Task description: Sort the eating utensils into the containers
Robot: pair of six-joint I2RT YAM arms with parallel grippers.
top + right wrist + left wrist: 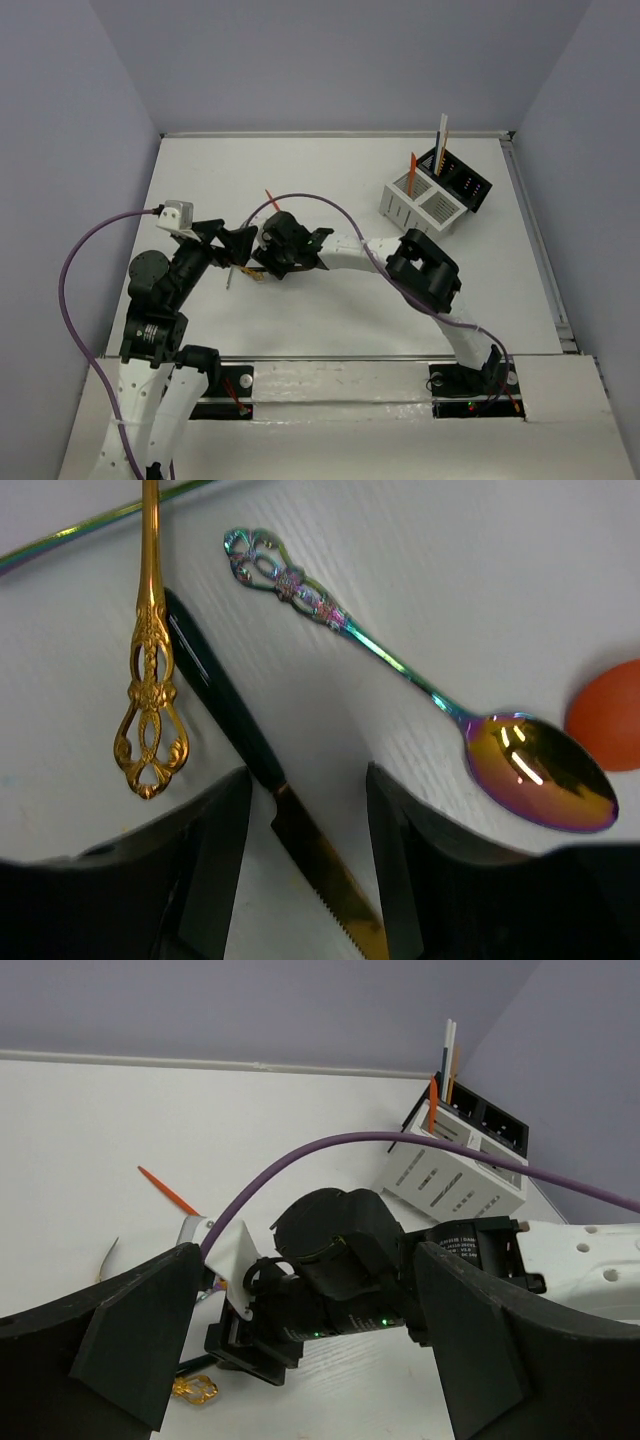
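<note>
While the right gripper (307, 772) hangs low over the table (520, 570), its jaws stand spread, one on each side of a knife (240, 730), with a gap showing on both sides. The knife's black handle runs out ahead of the jaws, and its gold serrated blade passes back through the gap between them. Ahead of the finger (215, 870) on the left of the wrist view lies a gold handle (150, 680) with openwork scrolls; its other end is out of view. Ahead of the opposite finger a rainbow spoon (455, 715) lies slantwise, bowl nearest the finger and ornate handle pointing away. Just past the bowl, at the edge of view, part of a round orange piece (605, 715) shows. A thin rainbow shaft (90, 525) crosses the far corner.

The left gripper (308, 1250) faces the right arm's wrist (340, 1260), its jaws spread wide and holding nothing. A purple cable (400, 1140) arcs above that wrist. Ahead of the left-side jaw a thin orange stick (168, 1190) lies flat on the table.

Far beyond both sets of jaws, well apart from them, the white caddy (440, 1175) stands joined to the black box (490, 1120). One orange utensil (432, 1105) stands upright in the caddy. Taller pale and gold-brown pieces (447, 1050) rise behind it, seemingly from the box.
</note>
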